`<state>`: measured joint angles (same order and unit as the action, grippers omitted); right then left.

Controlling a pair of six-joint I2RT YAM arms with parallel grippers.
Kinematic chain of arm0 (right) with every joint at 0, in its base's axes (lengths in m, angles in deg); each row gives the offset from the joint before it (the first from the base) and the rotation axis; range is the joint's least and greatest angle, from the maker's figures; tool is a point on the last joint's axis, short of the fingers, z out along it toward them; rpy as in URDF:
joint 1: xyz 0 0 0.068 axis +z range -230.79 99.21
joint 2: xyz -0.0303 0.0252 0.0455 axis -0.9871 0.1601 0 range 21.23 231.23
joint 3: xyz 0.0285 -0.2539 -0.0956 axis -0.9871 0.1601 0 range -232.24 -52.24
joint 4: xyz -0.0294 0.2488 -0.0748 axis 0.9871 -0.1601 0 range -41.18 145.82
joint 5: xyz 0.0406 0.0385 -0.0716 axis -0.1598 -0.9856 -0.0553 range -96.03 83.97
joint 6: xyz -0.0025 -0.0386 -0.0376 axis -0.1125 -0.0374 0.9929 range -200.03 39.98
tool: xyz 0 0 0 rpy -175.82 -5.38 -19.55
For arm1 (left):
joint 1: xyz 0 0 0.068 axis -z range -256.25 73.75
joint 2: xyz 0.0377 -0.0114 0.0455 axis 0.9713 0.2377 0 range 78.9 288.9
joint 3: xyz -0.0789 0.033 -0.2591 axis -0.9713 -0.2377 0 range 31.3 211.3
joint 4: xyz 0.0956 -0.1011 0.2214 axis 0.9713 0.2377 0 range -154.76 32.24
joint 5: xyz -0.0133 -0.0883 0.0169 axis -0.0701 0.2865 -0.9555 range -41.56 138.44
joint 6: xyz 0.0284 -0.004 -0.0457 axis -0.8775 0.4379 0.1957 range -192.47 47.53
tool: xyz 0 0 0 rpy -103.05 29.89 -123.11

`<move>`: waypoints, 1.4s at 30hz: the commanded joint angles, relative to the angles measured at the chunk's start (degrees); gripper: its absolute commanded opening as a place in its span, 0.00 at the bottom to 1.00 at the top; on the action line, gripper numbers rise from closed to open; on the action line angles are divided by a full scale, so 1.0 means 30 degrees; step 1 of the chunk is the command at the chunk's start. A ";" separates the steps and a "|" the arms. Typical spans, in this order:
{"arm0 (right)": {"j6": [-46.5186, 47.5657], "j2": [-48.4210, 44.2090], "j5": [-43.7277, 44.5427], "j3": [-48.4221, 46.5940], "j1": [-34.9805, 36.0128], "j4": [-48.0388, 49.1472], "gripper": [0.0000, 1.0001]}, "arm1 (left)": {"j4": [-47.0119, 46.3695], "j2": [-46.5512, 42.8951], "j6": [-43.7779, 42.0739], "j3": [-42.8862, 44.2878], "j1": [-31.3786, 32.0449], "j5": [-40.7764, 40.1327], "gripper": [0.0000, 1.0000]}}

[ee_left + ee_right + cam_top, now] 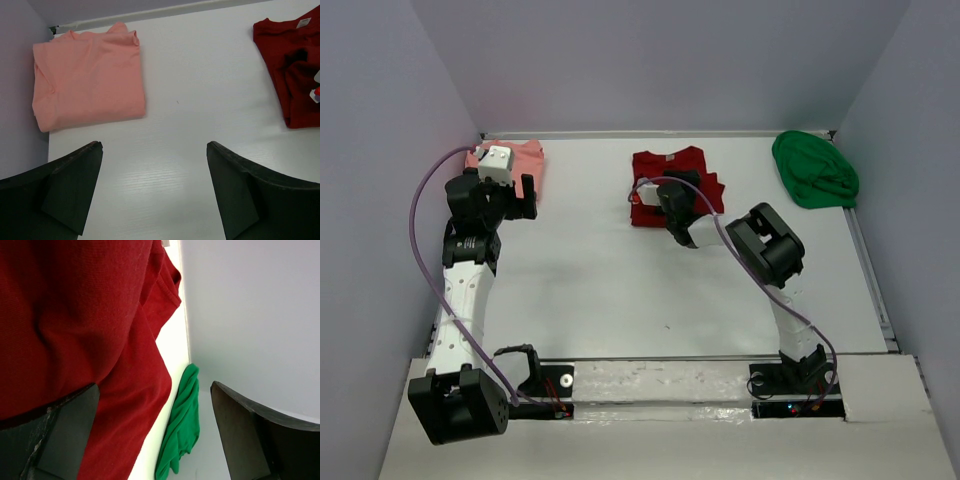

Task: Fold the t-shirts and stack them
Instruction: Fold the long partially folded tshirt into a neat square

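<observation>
White table [620, 290], grey walls [670, 60]. Salmon-pink shirt [87, 75] lies folded far left; green shirt [815, 170] crumpled far right. Left gripper [153, 150] hangs parted over bare table. Right gripper [155, 390], fingers apart, sits at the dark red shirt [655, 165], perhaps touching it; a shallow pinch could drag its folds open.

Left arm [465, 290] stretched forward along its own side; left gripper [155, 195] angled down, jaws spread wide. Right arm [775, 265] bent at the elbow, reaching forward-left; right gripper [155, 435] jaws likewise wide apart.
</observation>
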<state>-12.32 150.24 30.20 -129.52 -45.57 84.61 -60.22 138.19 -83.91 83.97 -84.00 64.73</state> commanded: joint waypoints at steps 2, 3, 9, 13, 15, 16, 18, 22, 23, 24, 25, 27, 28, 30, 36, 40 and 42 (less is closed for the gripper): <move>-0.1823 -0.1165 -0.0153 0.1733 0.1120 -0.3298 1.00 | -0.0545 -0.0251 0.0298 0.0815 -0.0113 0.0662 0.96; -0.1912 -0.1574 -0.0123 0.2025 0.1411 -0.3445 1.00 | -0.0632 -0.0251 0.0327 0.0785 -0.0113 0.0720 0.96; -0.2411 -0.2661 0.0228 0.3052 0.2700 -0.4091 1.00 | -0.0750 -0.0221 0.0328 0.0551 -0.0142 0.0925 0.96; -0.2791 -0.2954 0.0434 0.3345 0.3113 -0.4617 1.00 | -0.0779 -0.0396 0.0386 0.0522 -0.0113 0.0955 0.96; -0.2937 -0.3013 0.0579 0.3550 0.3521 -0.4677 1.00 | -0.0779 -0.0542 0.0386 0.0463 -0.0142 0.0985 0.96; -0.2996 -0.3013 0.0638 0.3580 0.3523 -0.4735 1.00 | -0.0750 -0.0573 0.0386 0.0434 -0.0113 0.0985 0.96; -0.2997 -0.3130 0.0785 0.3552 0.3523 -0.4736 1.00 | -0.0779 -0.0602 0.0386 0.0404 -0.0113 0.0956 0.96; -0.2179 -0.3832 0.1107 0.2765 0.3523 -0.4736 1.00 | -0.0779 -0.0341 0.0445 0.0638 -0.0113 0.1072 0.96; -0.1713 -0.4095 0.1137 0.2470 0.3523 -0.4765 1.00 | -0.0750 -0.0251 0.0445 0.0900 -0.0113 0.1130 0.96; -0.1447 -0.4358 0.1195 0.2148 0.3523 -0.4794 1.00 | -0.0750 -0.0106 0.0416 0.1047 -0.0113 0.1131 0.96; -0.1125 -0.4854 0.1254 0.1797 0.3523 -0.4852 1.00 | -0.0721 0.0186 0.0445 0.1194 -0.0142 0.1102 0.95; -0.0216 -0.5355 0.1430 0.0684 0.3523 -0.4882 1.00 | -0.0663 0.0539 0.0299 0.1487 -0.0113 0.1276 0.92; 0.0047 -0.5850 0.1459 0.0361 0.3523 -0.4853 1.00 | -0.0488 0.0946 0.0298 0.1691 -0.0113 0.1307 0.92; 0.0751 -0.6351 0.1722 -0.0752 0.3523 -0.4882 1.00 | -0.0428 0.1329 0.0357 0.2044 -0.0113 0.1424 0.92; 0.1515 -0.8457 0.1957 -0.3182 0.3025 -0.4853 1.00 | -0.0106 0.2268 0.0592 0.2923 -0.0113 0.2035 0.99; -0.2187 -0.9983 0.1461 -0.4035 0.2265 -0.7911 1.00 | 0.0128 0.2737 0.0562 0.2982 -0.0113 0.3092 0.99; -0.4625 -1.0743 0.0151 -0.4967 0.2263 -1.1074 0.98 | 0.0188 0.2971 0.0765 0.2837 -0.0113 0.3968 0.99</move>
<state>-15.45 122.13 34.04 -139.92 -37.74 64.61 -59.70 146.41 -82.44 90.41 -84.15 71.22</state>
